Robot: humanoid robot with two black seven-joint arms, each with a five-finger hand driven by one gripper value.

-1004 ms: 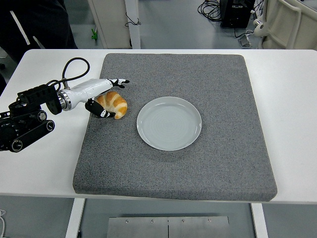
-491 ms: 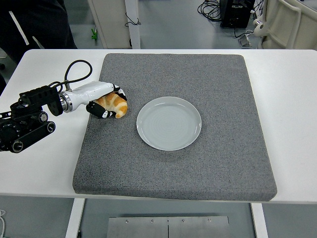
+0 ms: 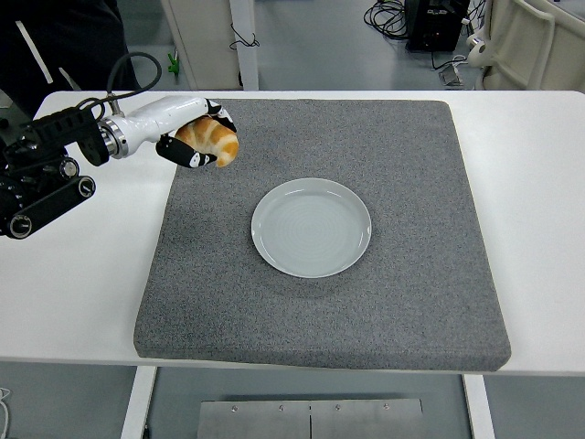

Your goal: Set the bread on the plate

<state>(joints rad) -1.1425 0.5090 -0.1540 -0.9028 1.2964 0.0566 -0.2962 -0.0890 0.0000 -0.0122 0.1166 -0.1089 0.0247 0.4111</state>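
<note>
Bread: a golden, curved roll (image 3: pixel 212 142), held in the air over the far left part of the gray mat.
Left hand: the left hand (image 3: pixel 196 137) comes in from the left side; its white shell leads back to a black arm.
Fingers: the black and white fingers (image 3: pixel 189 156) are wrapped around the bread and grip it tight.
Plate: a round, pale plate (image 3: pixel 312 228) sits flat in the middle of the mat, with nothing on it.
Bread and plate: they are well apart; the bread is up and to the left of the plate.
Mat: a big gray mat (image 3: pixel 384 302) covers most of the table.
Table: the white table (image 3: pixel 73 293) shows around the mat.
Person: someone in dark clothes (image 3: pixel 64 41) stands at the far left corner.
</note>
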